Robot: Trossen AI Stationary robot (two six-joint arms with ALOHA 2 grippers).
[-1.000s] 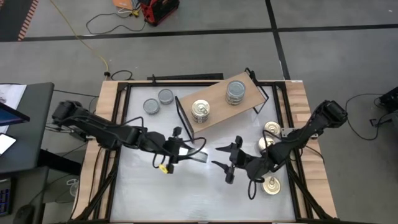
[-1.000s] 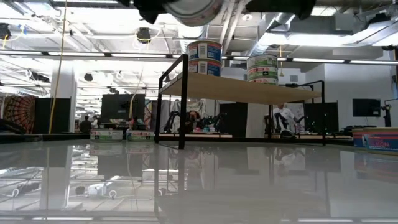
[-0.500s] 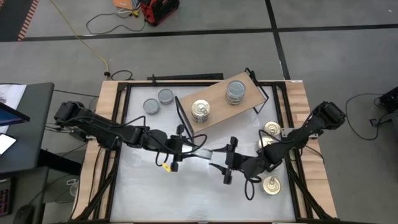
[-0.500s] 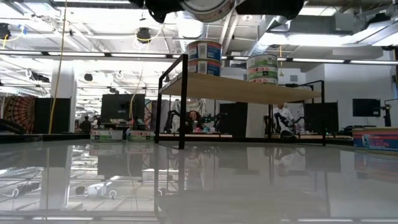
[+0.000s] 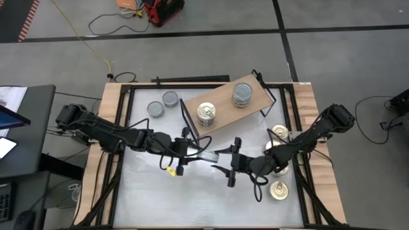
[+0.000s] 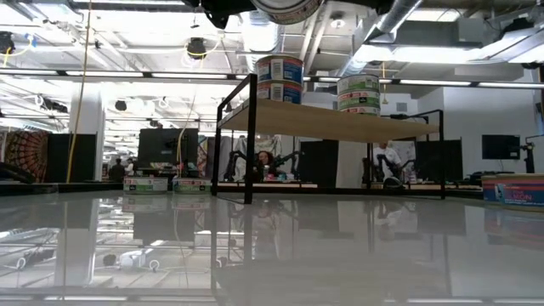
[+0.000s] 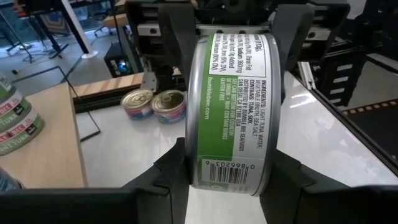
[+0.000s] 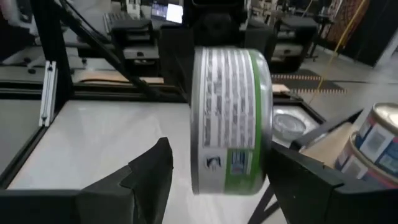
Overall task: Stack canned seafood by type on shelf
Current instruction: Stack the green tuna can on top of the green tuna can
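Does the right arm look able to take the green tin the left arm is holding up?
Probably yes. The right gripper faces the green tin, its fingers open on either side, nothing between; the left gripper holds it in mid-air.

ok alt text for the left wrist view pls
The left gripper holds a green-labelled tin on its edge between its dark fingers, while the right gripper's open fingers flank the same tin from the far side. Beyond, two pull-tab tins sit on the white table beside the wooden shelf.
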